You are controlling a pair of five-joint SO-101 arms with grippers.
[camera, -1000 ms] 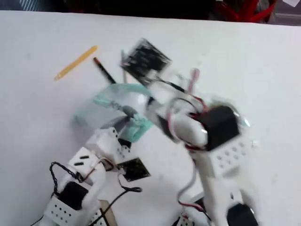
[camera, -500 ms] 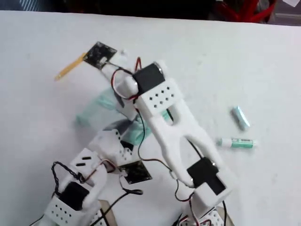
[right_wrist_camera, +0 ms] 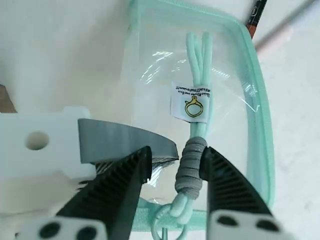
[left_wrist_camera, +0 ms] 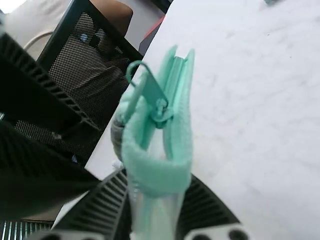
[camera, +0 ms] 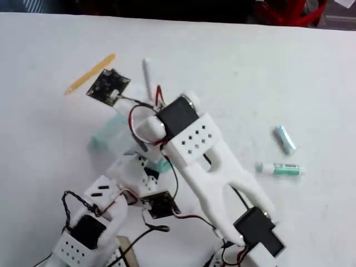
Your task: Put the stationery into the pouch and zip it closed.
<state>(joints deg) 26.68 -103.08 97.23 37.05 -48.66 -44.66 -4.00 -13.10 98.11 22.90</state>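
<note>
A clear pouch (right_wrist_camera: 200,65) with mint trim is held up off the white table, its mint corner (camera: 105,135) poking out from under the right arm (camera: 186,133). My right gripper (right_wrist_camera: 176,152) hovers low over the pouch, open, its black fingers (right_wrist_camera: 122,187) on either side of the grey cord wrap (right_wrist_camera: 192,162) of a mint lanyard. My left gripper (left_wrist_camera: 155,200) is shut on the pouch's zipper edge (left_wrist_camera: 165,130), next to the zipper pull (left_wrist_camera: 145,87). A yellow pen (camera: 89,73), a white pen (camera: 147,75) and a dark pencil (right_wrist_camera: 256,14) lie beyond the pouch.
A glue stick (camera: 278,168) and a small teal piece (camera: 285,139) lie on the table's right side. The left arm (camera: 89,222) and loose cables crowd the near left corner. Chairs (left_wrist_camera: 75,75) stand past the table's edge.
The right arm swung left across the table, out over the pouch toward the yellow pen, then drew back a little. The left arm has kept still with the pouch.
</note>
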